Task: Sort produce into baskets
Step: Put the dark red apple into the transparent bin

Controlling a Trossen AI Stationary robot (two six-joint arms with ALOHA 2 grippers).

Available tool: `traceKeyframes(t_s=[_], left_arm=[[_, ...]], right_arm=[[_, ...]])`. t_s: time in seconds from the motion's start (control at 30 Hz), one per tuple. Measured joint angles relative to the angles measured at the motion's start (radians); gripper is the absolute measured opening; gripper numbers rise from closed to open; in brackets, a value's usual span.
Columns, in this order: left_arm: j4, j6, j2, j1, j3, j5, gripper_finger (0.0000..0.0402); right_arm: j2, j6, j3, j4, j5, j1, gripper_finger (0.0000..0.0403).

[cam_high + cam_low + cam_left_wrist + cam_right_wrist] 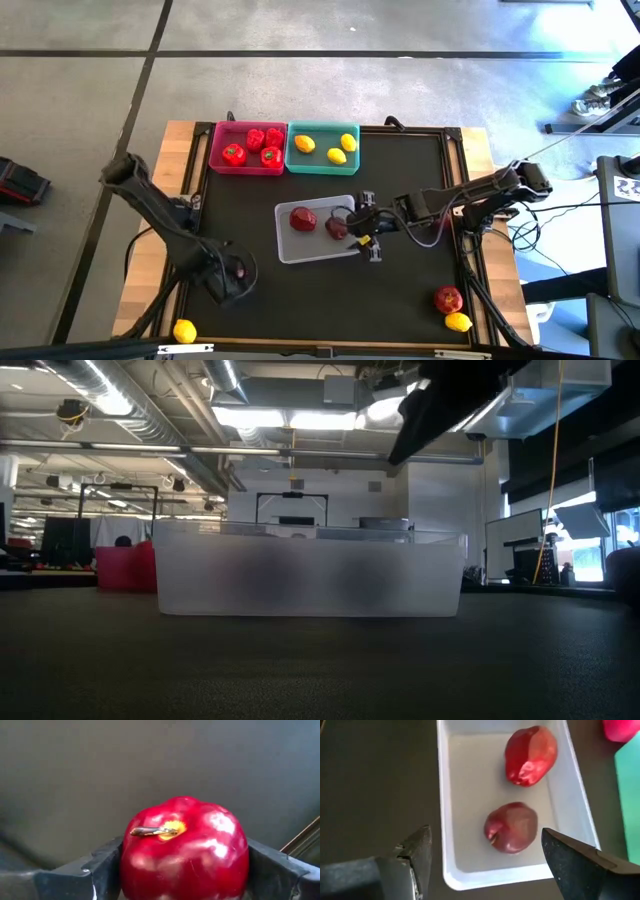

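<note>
Black matting covers the table [420, 300]. At its near edge lie one lemon [184, 331] by the left corner and an apple [448, 298] touching another lemon [458, 322] by the right. Close by, the left gripper [236, 271] clasps a dark red apple [184, 851] between its fingers. Mid-table, the right gripper [485, 852] hangs spread wide over the grey-white basket [288, 250] with two apples inside. Farthest off, the pink basket [215, 150] holds peppers and the teal basket [320, 165] three lemons.
</note>
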Motion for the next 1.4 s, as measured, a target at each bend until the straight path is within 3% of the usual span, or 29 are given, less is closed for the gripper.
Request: traceKeyframes(t_s=[0.23,0.4,0.6,0.83,1.07,1.4], left_arm=[[0.075,0.179,-0.109,0.080,0.000,-0.277,0.0321],[0.235,0.438,-0.122,0.161,0.000,-0.407,0.0322],[0.512,0.758,-0.108,0.284,-0.063,-0.420,0.0314],[0.840,0.970,-0.103,0.394,-0.226,-0.439,0.0312],[1.046,1.013,-0.035,0.451,-0.361,-0.438,0.0316],[1.062,1.045,0.101,0.442,-0.366,-0.396,0.0320]], right_arm=[[-0.011,0.020,0.000,-0.021,0.004,0.047,0.0301],[-0.019,0.051,-0.036,-0.011,0.051,0.076,0.0301],[-0.019,0.056,-0.120,0.152,0.058,0.077,0.0301],[-0.019,0.052,-0.125,0.148,0.084,0.077,0.0301],[-0.019,0.045,-0.125,0.146,0.085,0.076,0.0301],[-0.019,0.018,-0.125,0.146,0.102,0.076,0.0301]])
